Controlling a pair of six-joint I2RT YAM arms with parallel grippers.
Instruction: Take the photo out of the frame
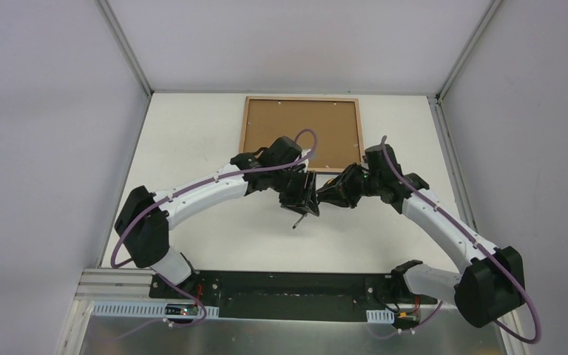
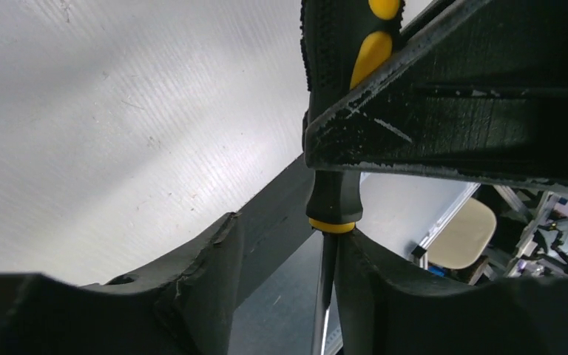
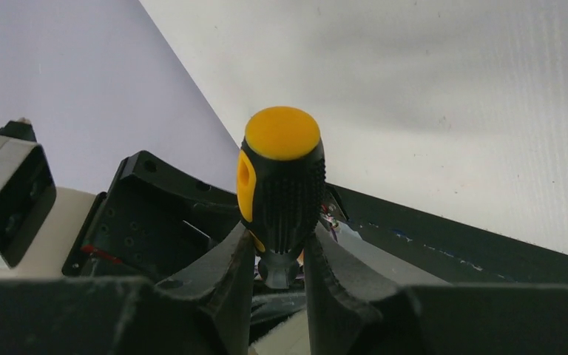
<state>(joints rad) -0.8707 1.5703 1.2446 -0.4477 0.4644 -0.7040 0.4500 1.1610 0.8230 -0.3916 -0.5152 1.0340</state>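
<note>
The screwdriver (image 3: 281, 192) has a knurled black grip and smooth yellow cap; the frame (image 1: 296, 118) shows matt board.

The left arm (image 1: 200, 185) and right arm (image 1: 436, 218) meet at the near edge of the frame (image 1: 299, 122), blocking it. The bench (image 1: 192, 140) on either side lies open.

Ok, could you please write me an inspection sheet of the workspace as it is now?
Surface: white table, small brown specks and scuffs seen.
Job's things: frame lies face down at the far middle, brown back up; photo not seen.
Clutter: black and yellow screwdriver, held in the air between the arms.
Grippers: right end effector shut on the screwdriver handle; left end effector open around its shaft.
Cables: purple cables run along both arms; one loops above the frame.
Surroundings: white walls on three sides; metal rail at the near edge.
</note>
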